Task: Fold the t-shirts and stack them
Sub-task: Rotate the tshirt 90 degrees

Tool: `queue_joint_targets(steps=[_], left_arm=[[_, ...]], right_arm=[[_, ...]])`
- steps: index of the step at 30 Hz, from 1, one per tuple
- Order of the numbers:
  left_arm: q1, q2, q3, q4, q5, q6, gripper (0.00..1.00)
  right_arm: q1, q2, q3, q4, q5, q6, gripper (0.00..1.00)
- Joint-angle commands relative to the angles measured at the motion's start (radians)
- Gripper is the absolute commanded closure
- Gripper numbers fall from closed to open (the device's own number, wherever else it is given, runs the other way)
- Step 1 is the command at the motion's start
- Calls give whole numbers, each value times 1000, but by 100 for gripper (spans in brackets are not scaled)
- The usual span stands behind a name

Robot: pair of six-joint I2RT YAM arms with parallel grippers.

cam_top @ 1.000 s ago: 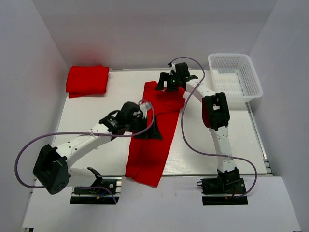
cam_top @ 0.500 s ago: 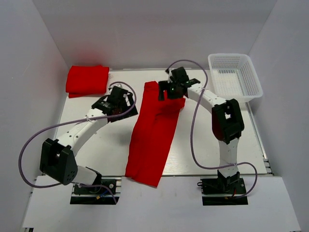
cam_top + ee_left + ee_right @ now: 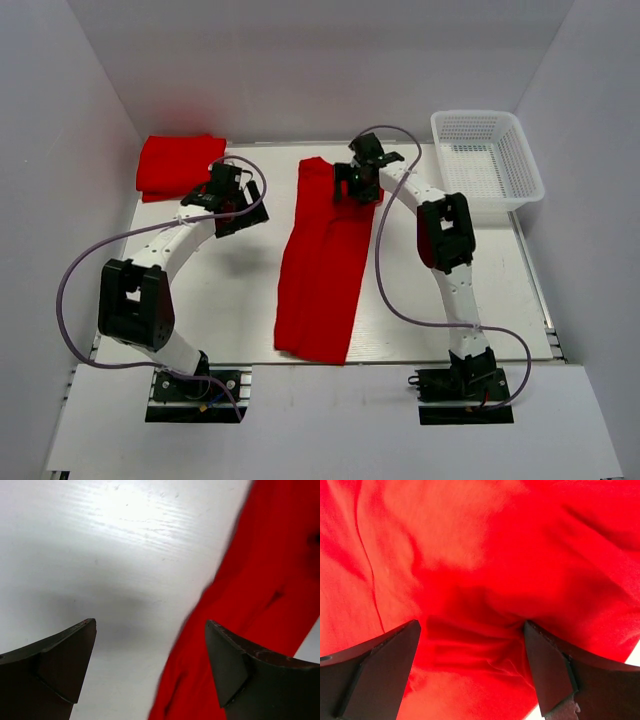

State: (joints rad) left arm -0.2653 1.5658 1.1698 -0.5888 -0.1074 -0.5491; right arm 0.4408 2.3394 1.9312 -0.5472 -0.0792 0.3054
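Folding | right hand (image 3: 470, 630) is held spread over far end of t-shirt (image 3: 320, 265), cloth apparently not gripped | left hand (image 3: 150, 625) is held spread above bench (image 3: 230, 300), left of it | far corners are best pinched evenly

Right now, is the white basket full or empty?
Empty. From above, the basket shows only its bare white mesh bottom, with nothing inside.

From above, the right claw (image 3: 353, 189) hides the shirt (image 3: 320, 270) at its top corner. Both wrist views crop the shirt.
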Motion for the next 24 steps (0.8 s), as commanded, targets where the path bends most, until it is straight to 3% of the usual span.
queue_joint_targets(steps=[1,4,5,6,9,13,19,24], left_arm=[[23,-3,56,66,98,89,1],[23,55,76,93,188,100,1],[23,69,99,102,208,124,1],[23,95,99,103,250,136,1],[12,118,128,112,328,189,1],[-2,119,140,77,399,224,1],[-50,10,-1,109,589,244,1],[-170,-29,-1,87,628,282,1]], right_arm=[[-105,224,219,-128,75,-9,10],[-180,327,432,-16,30,-35,10],[-207,319,430,30,-91,-52,10],[-218,295,408,131,-120,-75,10],[-208,181,370,202,-162,-178,10],[-201,13,299,205,-254,-206,10],[-194,-253,149,130,-244,-227,10],[-175,-507,-213,47,-257,-164,10]])
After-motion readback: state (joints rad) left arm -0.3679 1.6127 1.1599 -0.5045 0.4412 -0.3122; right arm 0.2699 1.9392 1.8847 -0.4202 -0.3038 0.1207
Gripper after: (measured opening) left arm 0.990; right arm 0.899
